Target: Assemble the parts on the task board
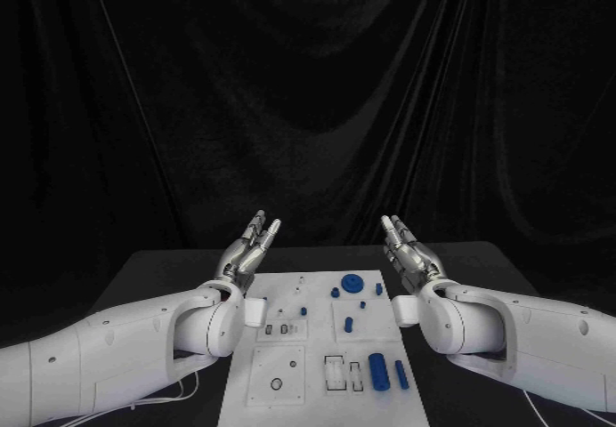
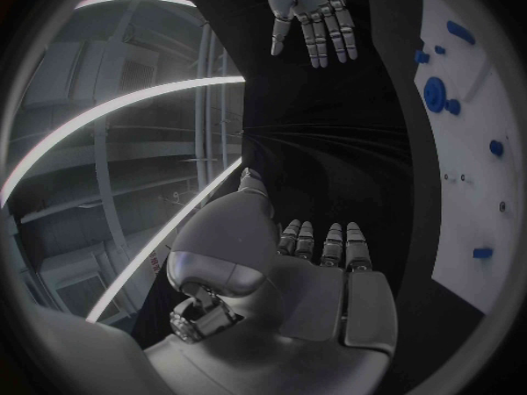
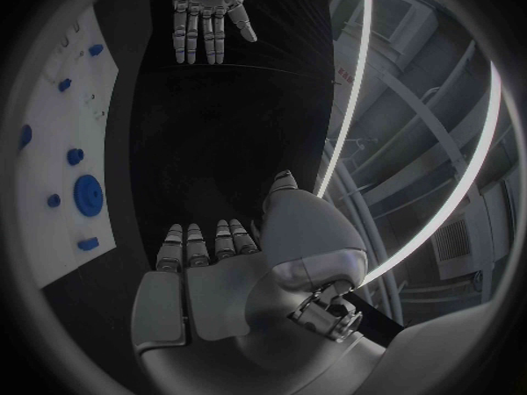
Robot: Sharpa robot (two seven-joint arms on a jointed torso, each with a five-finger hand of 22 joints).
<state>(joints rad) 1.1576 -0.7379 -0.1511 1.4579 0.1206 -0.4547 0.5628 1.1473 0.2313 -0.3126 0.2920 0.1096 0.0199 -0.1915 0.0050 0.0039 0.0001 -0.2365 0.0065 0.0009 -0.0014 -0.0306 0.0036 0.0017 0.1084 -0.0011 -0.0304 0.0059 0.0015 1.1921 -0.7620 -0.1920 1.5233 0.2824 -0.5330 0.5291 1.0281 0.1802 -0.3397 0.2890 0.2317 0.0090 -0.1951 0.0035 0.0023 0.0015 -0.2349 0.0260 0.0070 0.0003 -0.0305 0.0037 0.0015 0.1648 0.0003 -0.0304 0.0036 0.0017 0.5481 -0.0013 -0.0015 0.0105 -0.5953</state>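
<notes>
My fingers on the left hand are stretched out nearly straight and a little apart, holding nothing and touching nothing; those of my right hand lie the same way, bare and lifted above the far part of the bench. Each hand stands at one side of the task board, left hand beyond its left far corner, right hand beyond its right far corner, palms turned roughly toward each other. No part is picked up yet, so I judge the step in hand is the first reach. To do it well I should bring one hand down over a loose part, perhaps the large blue cylinder lying near the board's near right edge, beside the slimmer blue pin, and close on it squarely across its width so it does not roll. The round blue disc and small blue pieces sit toward the board's far end, closer to my hands.
</notes>
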